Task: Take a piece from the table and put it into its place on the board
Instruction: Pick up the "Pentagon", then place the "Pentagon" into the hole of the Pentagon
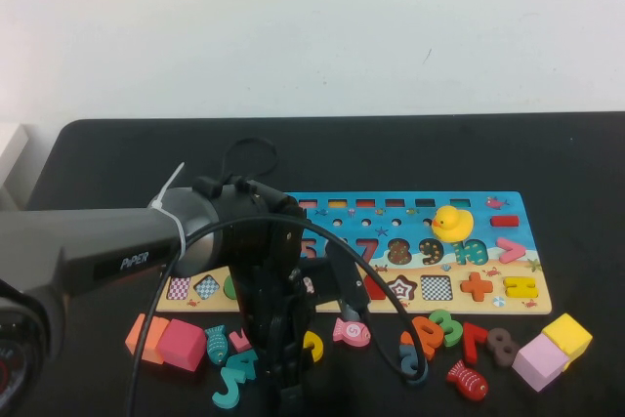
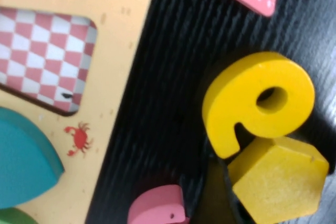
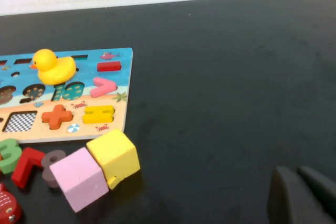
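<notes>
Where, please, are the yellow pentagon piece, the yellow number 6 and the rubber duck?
yellow pentagon piece (image 2: 278,179), left wrist view, top face.
yellow number 6 (image 2: 247,103), left wrist view, curved body.
rubber duck (image 1: 452,224), high view, body.

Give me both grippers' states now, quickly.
Left gripper: open, low over the table beside the yellow pentagon piece, holding nothing.
Right gripper: parked off to the table's right; nearly closed, holding nothing.

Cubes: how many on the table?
4. Orange cube and magenta cube at left front; lilac cube and yellow cube at right front. Left gripper hovers between, possibly hiding more; right gripper parked off right.
</notes>
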`<state>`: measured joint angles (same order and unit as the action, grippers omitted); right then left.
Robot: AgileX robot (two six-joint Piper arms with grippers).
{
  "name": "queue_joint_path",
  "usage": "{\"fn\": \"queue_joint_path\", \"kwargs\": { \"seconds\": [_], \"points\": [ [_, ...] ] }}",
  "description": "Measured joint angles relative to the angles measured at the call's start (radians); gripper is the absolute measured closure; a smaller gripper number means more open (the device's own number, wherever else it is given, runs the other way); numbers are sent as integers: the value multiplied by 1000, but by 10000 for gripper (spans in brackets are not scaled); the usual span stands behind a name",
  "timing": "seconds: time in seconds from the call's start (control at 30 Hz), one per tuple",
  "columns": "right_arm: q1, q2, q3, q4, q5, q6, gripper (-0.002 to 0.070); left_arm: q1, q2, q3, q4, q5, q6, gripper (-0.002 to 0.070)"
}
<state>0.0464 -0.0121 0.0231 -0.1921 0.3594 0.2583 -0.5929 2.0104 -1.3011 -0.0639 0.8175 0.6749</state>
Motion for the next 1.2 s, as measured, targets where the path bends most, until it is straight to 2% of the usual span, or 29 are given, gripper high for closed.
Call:
{"fn": "queue_joint_path", "kwargs": {
  "seconds": [0.47, 0.8, 1.03, 1.2],
  "points": [
    [0, 0, 0, 0, 0, 0, 657, 0, 28, -8, 3, 23, -1, 360],
    [0, 0, 0, 0, 0, 0, 657, 0, 26, -43, 3, 67, -4, 363],
    [0, 0, 0, 0, 0, 0, 657, 0, 0, -209, 12, 201, -4, 363],
    [0, 0, 0, 0, 0, 0, 657, 0, 0, -300, 15, 205, -3, 363]
  ]
}}
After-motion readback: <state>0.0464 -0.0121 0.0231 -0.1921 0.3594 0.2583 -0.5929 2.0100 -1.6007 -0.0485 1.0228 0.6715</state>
